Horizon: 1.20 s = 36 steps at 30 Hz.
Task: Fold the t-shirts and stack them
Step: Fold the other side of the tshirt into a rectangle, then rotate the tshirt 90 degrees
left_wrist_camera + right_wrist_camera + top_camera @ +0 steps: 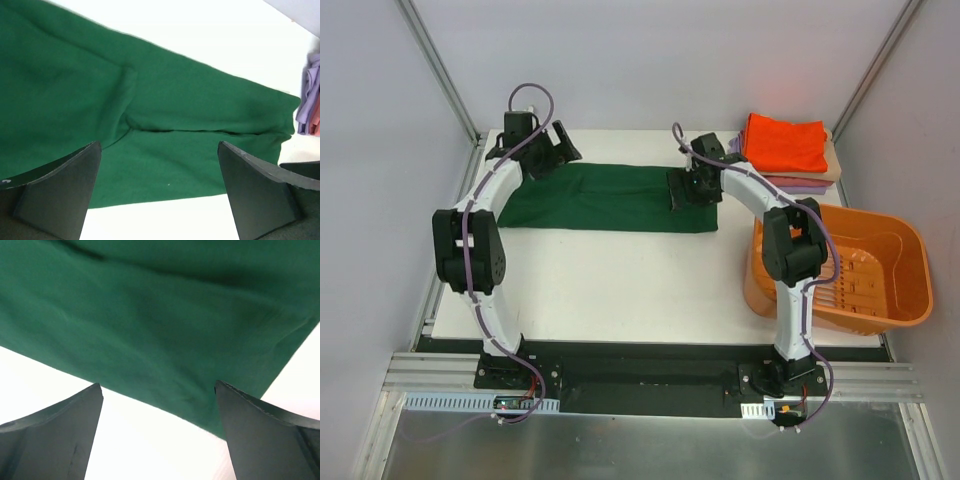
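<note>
Lying as a long strip on the far surface (620, 285), the green shirt (610, 197) runs left to right — left fingers (57, 195) spread over its left end, right fingers (262, 437) spread over its right end, neither pinching cloth — each arm nearest its own end.

The dark green t-shirt (610, 197) is showing as soft, matt cloth, faintly fuzzy. The orange basket (905, 250) at the lower right is gleaming slightly, probably moulded plastic. The white table (620, 285) is looking smooth and matt.
</note>
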Each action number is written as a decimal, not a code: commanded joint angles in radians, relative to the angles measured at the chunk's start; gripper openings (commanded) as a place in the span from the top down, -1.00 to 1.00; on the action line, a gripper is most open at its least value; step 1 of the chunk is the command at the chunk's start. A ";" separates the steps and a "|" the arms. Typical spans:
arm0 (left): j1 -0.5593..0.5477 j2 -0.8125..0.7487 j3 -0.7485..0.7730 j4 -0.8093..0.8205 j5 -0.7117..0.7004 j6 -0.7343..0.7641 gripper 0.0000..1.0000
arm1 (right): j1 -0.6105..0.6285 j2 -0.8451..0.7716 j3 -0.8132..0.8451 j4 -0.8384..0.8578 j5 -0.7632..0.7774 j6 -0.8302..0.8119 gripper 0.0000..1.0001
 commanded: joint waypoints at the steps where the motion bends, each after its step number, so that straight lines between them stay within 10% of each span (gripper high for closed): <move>1: 0.008 -0.044 -0.136 0.053 -0.110 -0.074 -0.98 | -0.039 0.043 0.195 0.015 -0.087 0.032 -0.92; 14: 0.084 0.236 0.006 0.053 -0.150 -0.238 -0.98 | -0.056 0.357 0.528 -0.003 -0.168 0.058 -0.92; 28: 0.042 0.667 0.627 0.033 0.115 -0.293 -0.98 | 0.171 -0.231 -0.439 0.193 -0.265 0.242 -0.92; 36: -0.114 0.872 0.859 0.258 0.131 -0.406 -0.98 | 0.494 -0.302 -0.551 0.262 -0.297 0.325 -0.92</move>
